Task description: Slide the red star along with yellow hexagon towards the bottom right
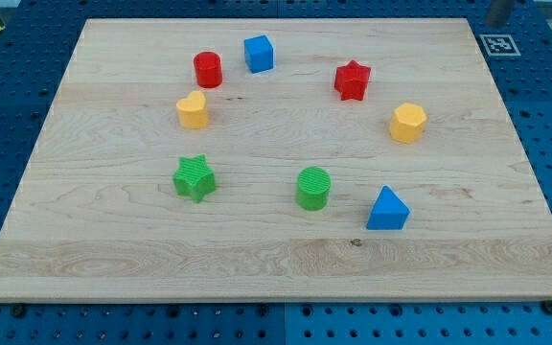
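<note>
Red star (352,80) sits upper right on the board (113,254); yellow hexagon (407,123) just below-right of it, apart. My tip is at the top-right edge of the view, up and to the right of both blocks. Blue triangle (388,210) lies further below.

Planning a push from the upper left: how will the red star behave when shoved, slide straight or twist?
The red star looks squat and flat-based, so it probably slides rather than tips. Its points may make it twist under an off-centre push. The wooden board looks smooth, so drag is likely low. My tip is visible at the top edge.
</note>
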Action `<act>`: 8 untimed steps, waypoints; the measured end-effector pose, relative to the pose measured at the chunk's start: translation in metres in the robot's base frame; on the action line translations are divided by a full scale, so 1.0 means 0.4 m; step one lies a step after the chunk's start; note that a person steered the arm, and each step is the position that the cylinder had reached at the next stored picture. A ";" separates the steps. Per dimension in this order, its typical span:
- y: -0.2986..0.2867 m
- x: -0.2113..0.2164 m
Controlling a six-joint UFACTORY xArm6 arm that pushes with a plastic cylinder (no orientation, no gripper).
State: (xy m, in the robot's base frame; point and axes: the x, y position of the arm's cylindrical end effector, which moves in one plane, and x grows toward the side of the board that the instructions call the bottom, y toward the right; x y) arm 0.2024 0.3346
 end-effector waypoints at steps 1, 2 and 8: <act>0.000 0.000; 0.000 0.020; -0.597 0.223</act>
State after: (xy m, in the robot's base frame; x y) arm 0.2917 0.0958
